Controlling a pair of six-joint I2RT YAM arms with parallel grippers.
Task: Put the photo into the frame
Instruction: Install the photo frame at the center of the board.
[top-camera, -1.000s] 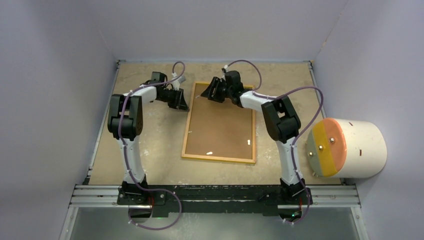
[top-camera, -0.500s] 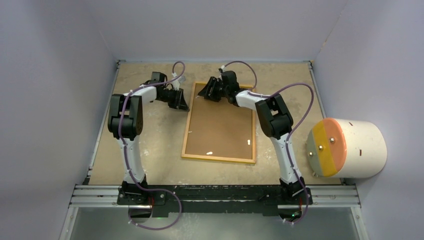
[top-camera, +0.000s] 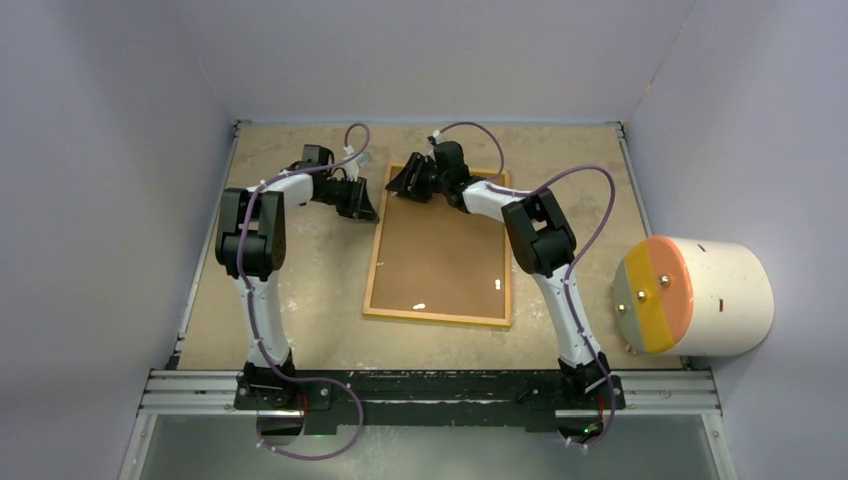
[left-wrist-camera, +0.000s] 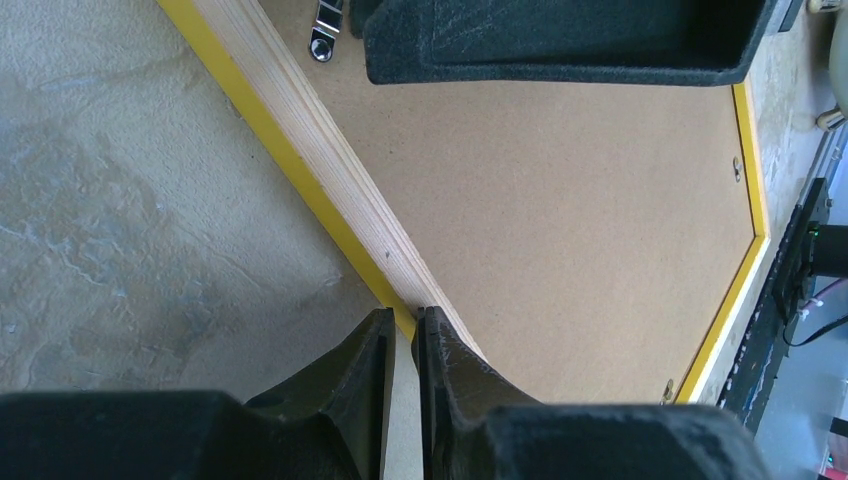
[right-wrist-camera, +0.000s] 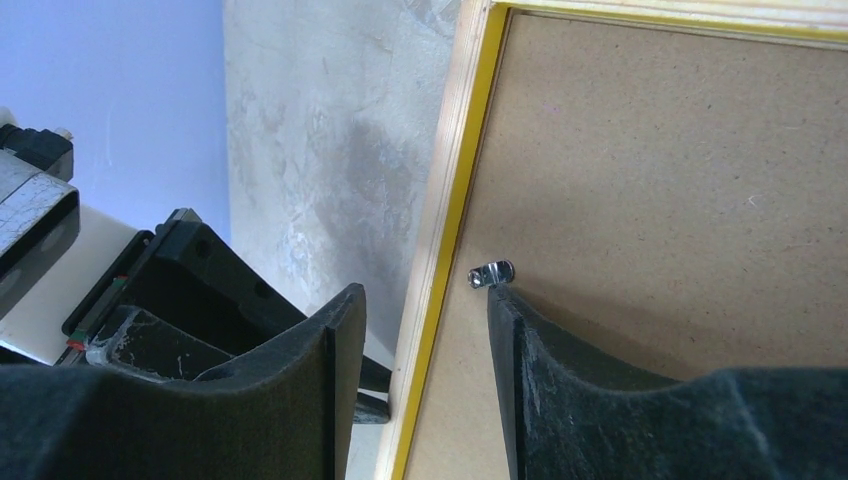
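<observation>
The frame (top-camera: 372, 262) lies face down on the table, its yellow rim and pale wood edge around a brown backing board (top-camera: 440, 250). The photo is hidden. My left gripper (top-camera: 368, 212) is shut on the frame's left edge; in the left wrist view the wood edge (left-wrist-camera: 300, 120) runs in between the narrow fingertips (left-wrist-camera: 403, 318). My right gripper (top-camera: 400, 182) stands open at the frame's far left corner. In the right wrist view its fingers straddle the rim (right-wrist-camera: 455, 180) with a wide gap (right-wrist-camera: 425, 295). A small metal clip (right-wrist-camera: 491, 273) sits at the right fingertip.
A white cylinder with an orange and yellow face (top-camera: 690, 295) lies off the table's right edge. Two small white clips (top-camera: 419, 305) (top-camera: 497, 284) sit near the board's near edge. Walls close in the table on three sides.
My right gripper has slid left along the frame's far edge toward the left corner. The left gripper has stayed in place on the frame's edge.
</observation>
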